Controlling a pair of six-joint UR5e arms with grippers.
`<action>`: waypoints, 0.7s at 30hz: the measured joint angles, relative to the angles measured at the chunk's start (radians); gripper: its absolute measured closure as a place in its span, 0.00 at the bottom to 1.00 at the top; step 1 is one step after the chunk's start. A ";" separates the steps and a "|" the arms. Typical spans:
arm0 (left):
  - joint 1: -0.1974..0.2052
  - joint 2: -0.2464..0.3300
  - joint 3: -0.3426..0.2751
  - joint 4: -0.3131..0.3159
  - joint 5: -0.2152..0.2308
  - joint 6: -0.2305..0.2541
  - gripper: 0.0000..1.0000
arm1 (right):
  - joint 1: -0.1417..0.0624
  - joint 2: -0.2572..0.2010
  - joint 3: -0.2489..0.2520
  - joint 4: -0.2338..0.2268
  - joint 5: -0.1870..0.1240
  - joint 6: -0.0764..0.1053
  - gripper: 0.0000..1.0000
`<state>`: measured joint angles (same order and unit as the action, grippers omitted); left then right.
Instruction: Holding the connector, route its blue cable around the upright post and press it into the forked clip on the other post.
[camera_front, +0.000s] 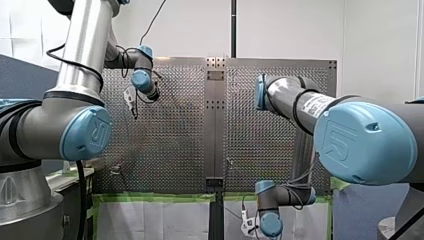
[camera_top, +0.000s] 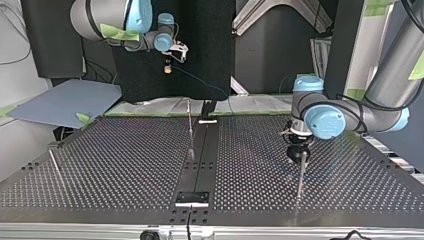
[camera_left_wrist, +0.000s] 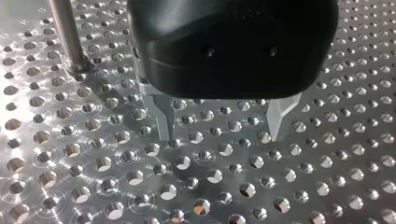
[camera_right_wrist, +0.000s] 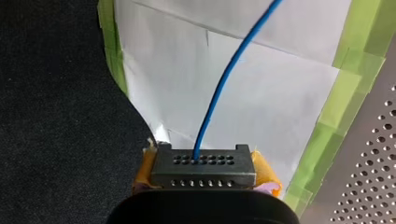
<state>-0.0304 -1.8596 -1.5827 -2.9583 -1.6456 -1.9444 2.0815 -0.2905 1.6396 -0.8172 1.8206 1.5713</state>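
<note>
My right gripper (camera_right_wrist: 204, 173) is shut on a black connector (camera_right_wrist: 203, 164), gripped between its yellow pads (camera_right_wrist: 145, 170). The blue cable (camera_right_wrist: 223, 84) runs out of the connector over white paper. In the top view my right gripper (camera_top: 169, 61) hangs above and beyond the table's far edge, and the cable (camera_top: 202, 82) slopes down toward the table's far middle. My left gripper (camera_left_wrist: 223, 135) is open with nothing between its metal fingers (camera_left_wrist: 164, 122), low over the perforated plate. An upright post (camera_left_wrist: 69, 39) stands beside it, also seen as the post (camera_top: 300, 175). A thin post (camera_top: 190, 127) stands near the middle.
A dark rail (camera_top: 200, 160) runs down the middle of the perforated table (camera_top: 125, 165). Another thin rod (camera_top: 55, 165) stands at the top view's left. Green tape (camera_right_wrist: 345, 93) edges the white paper (camera_right_wrist: 261, 93) beyond the plate. A blue-grey sheet (camera_top: 65, 102) lies at the far left.
</note>
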 joint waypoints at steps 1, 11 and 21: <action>-0.001 0.000 0.000 -0.001 -0.001 0.001 0.00 | 0.001 -0.005 0.001 0.003 0.000 0.000 1.00; -0.005 0.000 0.000 -0.004 -0.011 0.008 0.00 | -0.005 -0.084 0.047 -0.019 0.002 0.003 1.00; -0.014 0.000 0.000 -0.008 -0.014 0.010 0.00 | -0.008 -0.171 0.093 -0.043 0.004 0.006 1.00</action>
<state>-0.0441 -1.8595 -1.5827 -2.9666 -1.6597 -1.9344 2.0740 -0.4619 1.7329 -0.8597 1.8244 1.5769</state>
